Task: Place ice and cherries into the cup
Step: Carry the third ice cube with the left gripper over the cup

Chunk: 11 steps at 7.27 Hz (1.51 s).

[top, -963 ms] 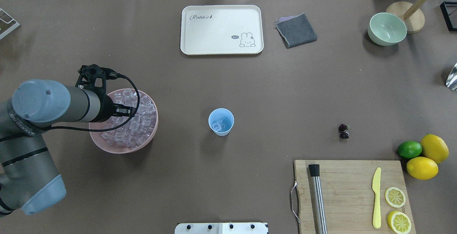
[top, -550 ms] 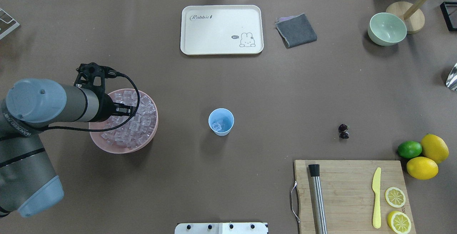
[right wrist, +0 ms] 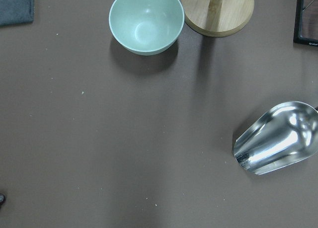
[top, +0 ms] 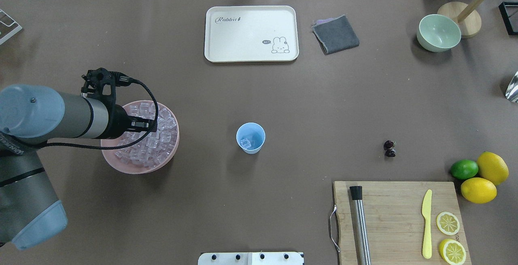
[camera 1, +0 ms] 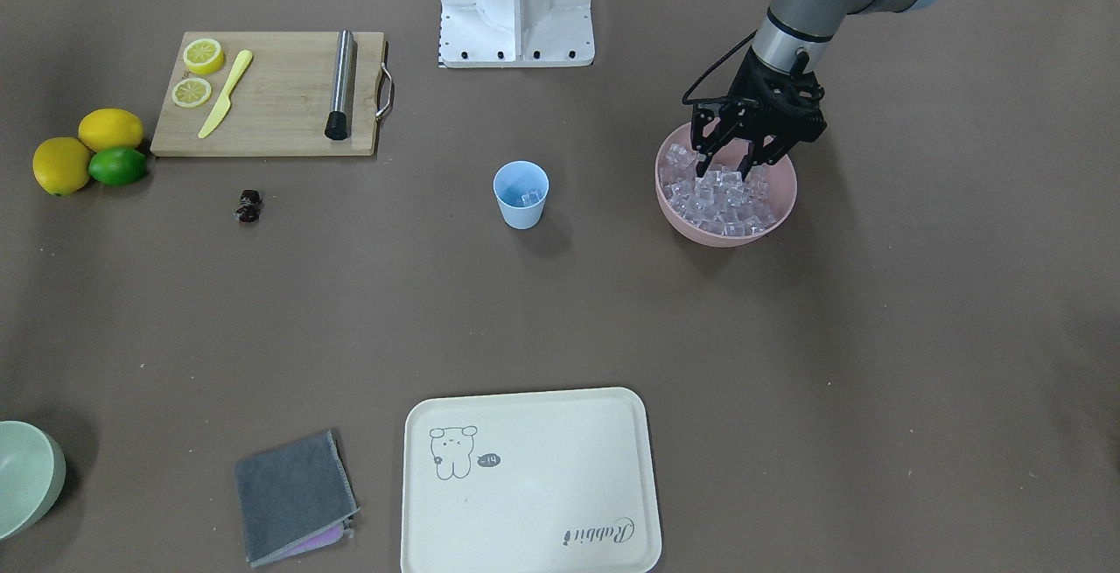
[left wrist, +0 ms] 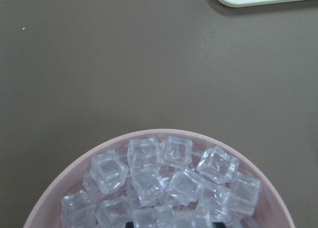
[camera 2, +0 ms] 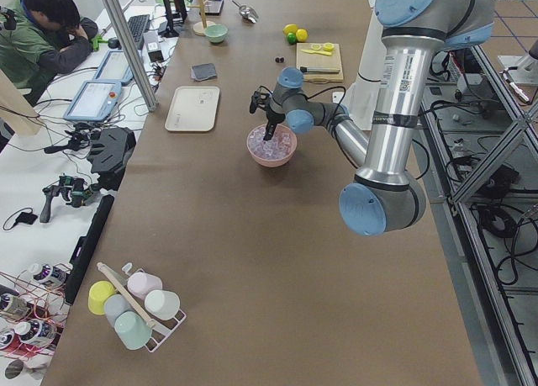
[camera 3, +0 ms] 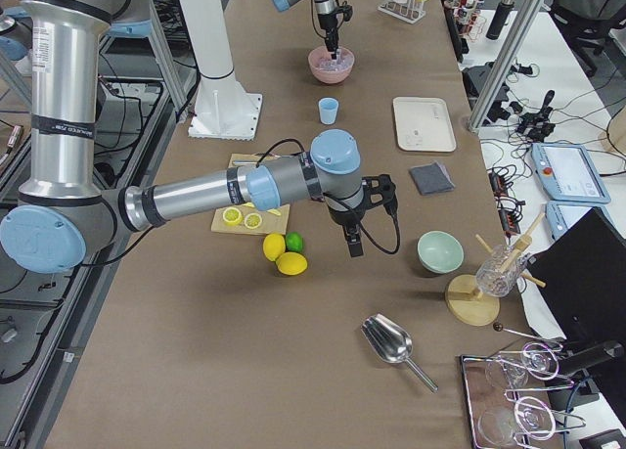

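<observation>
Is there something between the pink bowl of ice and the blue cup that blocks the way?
Nothing visible does. The left gripper is holding ice over the pink bowl, and only bare table lies between it and the blue cup.

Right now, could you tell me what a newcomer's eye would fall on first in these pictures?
Most likely the left gripper, jaws gripping ice, its tips down among the ice heaped in the pink bowl. Next, the light-blue cup in the middle of the table with a little ice inside, and the dark cherries lying near the cutting board.
</observation>
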Available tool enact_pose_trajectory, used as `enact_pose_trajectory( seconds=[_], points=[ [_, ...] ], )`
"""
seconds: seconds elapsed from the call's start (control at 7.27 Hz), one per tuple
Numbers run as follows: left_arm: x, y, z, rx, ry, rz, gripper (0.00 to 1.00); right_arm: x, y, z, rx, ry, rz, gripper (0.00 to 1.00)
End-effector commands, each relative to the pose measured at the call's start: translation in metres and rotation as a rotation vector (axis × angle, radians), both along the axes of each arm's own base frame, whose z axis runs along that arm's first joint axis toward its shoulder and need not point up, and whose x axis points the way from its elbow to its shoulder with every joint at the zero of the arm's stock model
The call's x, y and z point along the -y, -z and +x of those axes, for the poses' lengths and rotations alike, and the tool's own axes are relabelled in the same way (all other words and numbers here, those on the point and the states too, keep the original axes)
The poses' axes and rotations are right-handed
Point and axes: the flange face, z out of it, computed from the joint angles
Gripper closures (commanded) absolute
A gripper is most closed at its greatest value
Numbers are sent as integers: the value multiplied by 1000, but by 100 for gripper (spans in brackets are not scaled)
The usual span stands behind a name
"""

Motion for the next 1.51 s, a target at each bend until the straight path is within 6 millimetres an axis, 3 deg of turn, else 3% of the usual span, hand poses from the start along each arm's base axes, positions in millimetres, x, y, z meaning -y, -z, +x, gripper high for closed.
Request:
enact_pose_trajectory(
  seconds=[0.0,0.14,0.28,0.55,0.83,0.96,1.1,1.38],
  points=[
    [9,37,32,-76,33,-53,96,0,0,0,0,0,1,0],
    [9,60,59,-115,41,-87,99,0,0,0,1,0,0,0],
    [11,75,73,-125,69,-62,100,0,0,0,0,0,1,0],
    [-7,99,95,-175,99,-96,100,0,0,0,1,0,0,0],
    [-40,128,137,-216,139,-98,100,0,0,0,-1,1,2,0],
    [-43,139,156,-229,162,-121,100,0,1,0,0,1,3,0],
    [-37,142,169,-224,179,-128,100,0,0,0,-1,1,2,0],
    [-34,138,174,-212,182,-131,100,0,0,0,-1,1,2,0]
  ],
)
